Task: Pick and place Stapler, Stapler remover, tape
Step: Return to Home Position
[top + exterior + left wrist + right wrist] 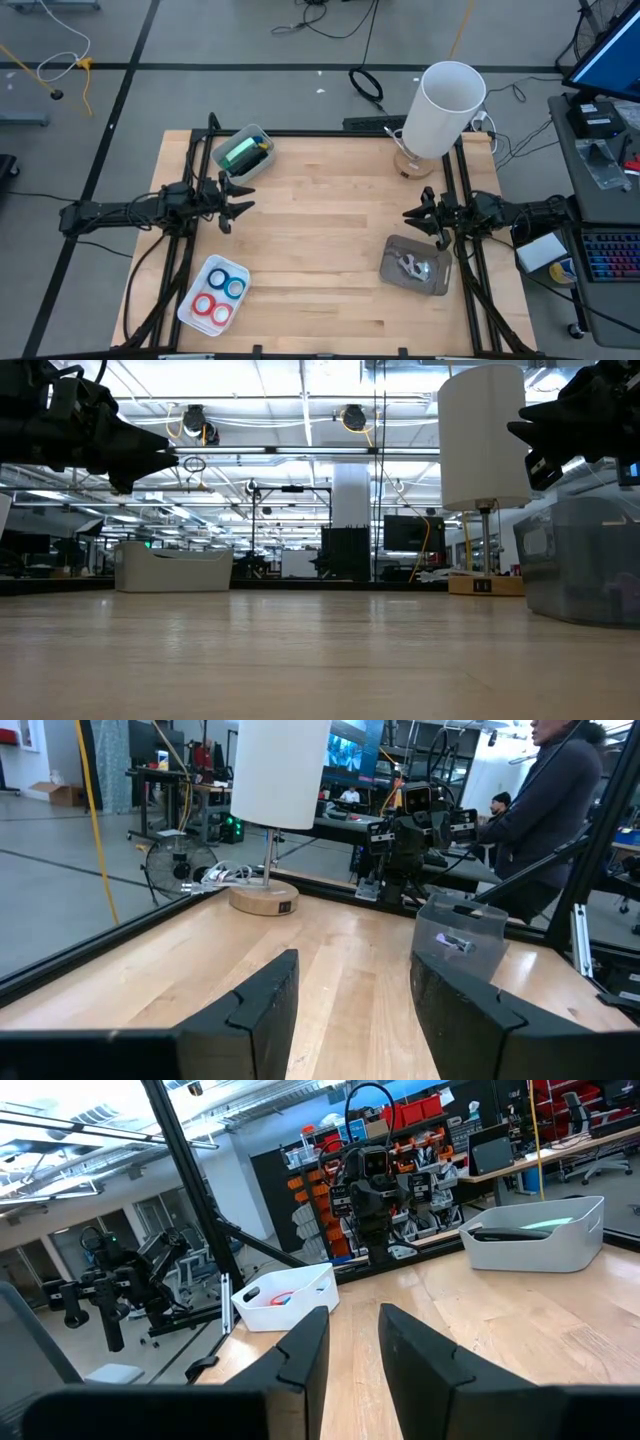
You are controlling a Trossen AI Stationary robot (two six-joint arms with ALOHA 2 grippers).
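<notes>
**End effectors released and empty, homing in hand**

From above: left end effector at the left edge of the worktop, fingers spread, gripping nothing. Right end effector at the right edge, likewise released and empty. Tape rolls, two blue and two red, inside the white bin at the picture's lower left. Stapler, green, in the pale bin at the upper left. Staple removers in the grey bin, just beside the right arm. Lamp at the upper right corner.

At worktop height: left end effector and right end effector both raised well off the wood, one at each side, with the grey bin low on the right.

Left wrist: own fingers wide apart, only bare wood between. Beyond them the lamp, the grey bin, and a person standing past the far edge.

Right wrist: own fingers parted, nothing held. Across the wood, the white bin and the pale bin.

Judged from this: sorting apparently finished, with every task item seen lying in a bin. Step in hand taken to be the return to rest. Next move calls for no grasp, only drawing both arms in and settling them, well off the bin rims and the lamp.
</notes>
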